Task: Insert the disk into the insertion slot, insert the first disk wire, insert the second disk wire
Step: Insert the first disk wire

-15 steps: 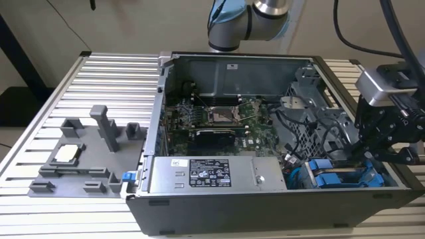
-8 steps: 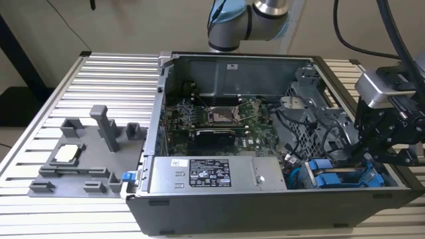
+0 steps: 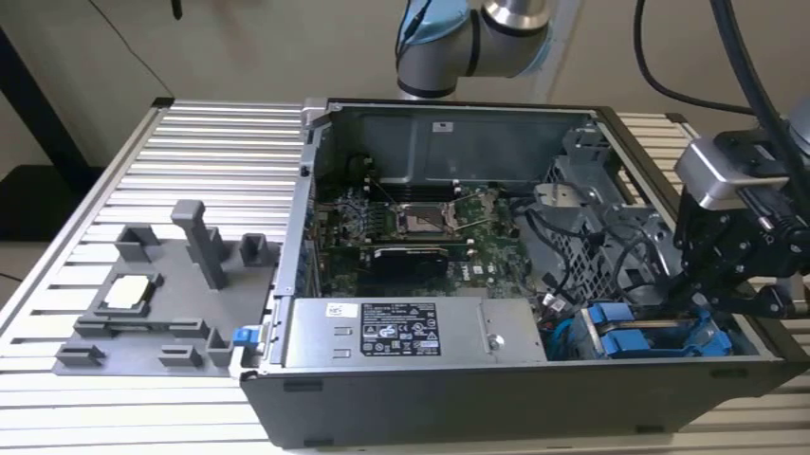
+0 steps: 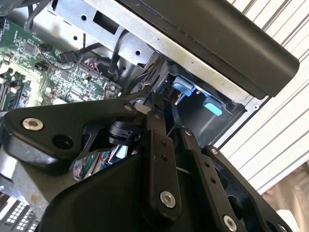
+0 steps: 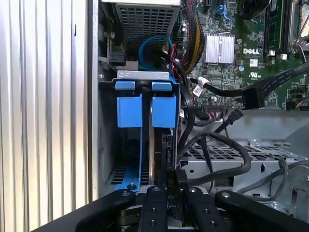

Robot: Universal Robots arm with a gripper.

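The arm reaches down into the open computer case (image 3: 506,403) at the exterior view's right, wrist bent over the drive bay. The gripper (image 5: 176,177) is at the disk (image 5: 163,112), its jaws matte black; whether they touch the disk cannot be told. The disk stands on edge in its slot, glossy blue plastic carrier around dull metal, beside looping black cables (image 5: 227,145) and the green motherboard (image 3: 418,227).

Blue disk carrier (image 5: 164,111), green motherboard (image 5: 227,79), black gripper (image 5: 175,181), ribbed silver table (image 5: 43,121).
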